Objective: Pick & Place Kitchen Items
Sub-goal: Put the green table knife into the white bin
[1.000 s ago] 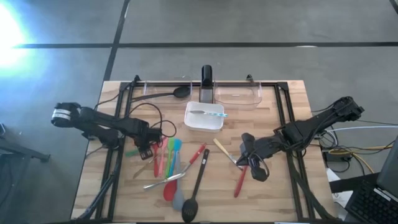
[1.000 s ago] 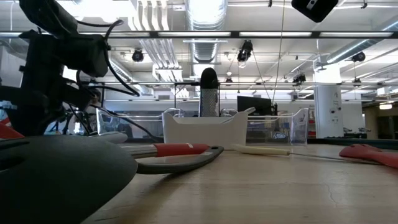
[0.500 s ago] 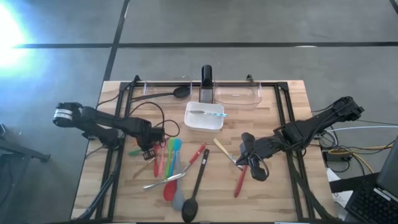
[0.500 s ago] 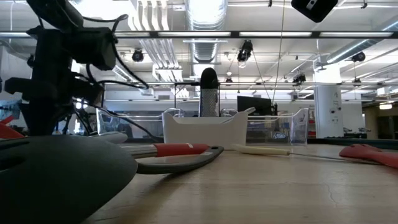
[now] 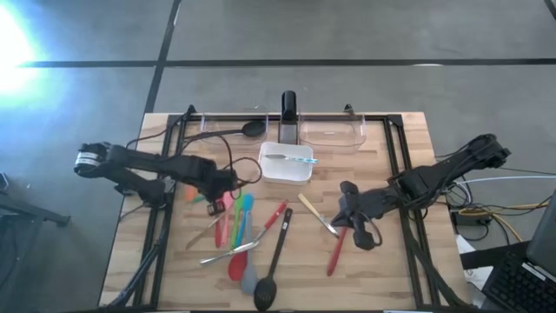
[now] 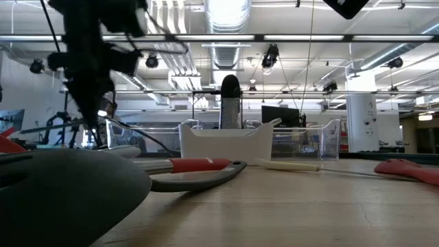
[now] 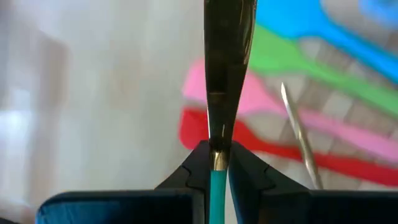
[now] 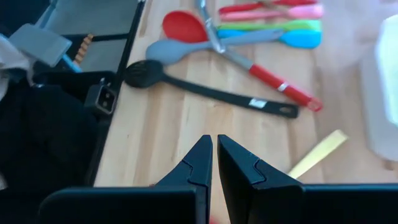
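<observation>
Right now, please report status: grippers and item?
Left gripper shut on teal-handled metal utensil, lifted above coloured silicone spoons. Right gripper shut, empty.

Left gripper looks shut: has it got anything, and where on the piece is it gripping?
Yes. The left gripper is shut on a small metal utensil with a teal handle, pinched where handle meets metal. The right gripper holds nothing.

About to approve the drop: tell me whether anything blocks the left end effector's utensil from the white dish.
Nothing visible does. The left end effector, shut on a teal-handled utensil, hangs just left of the dish, with only bare table between them.
</observation>
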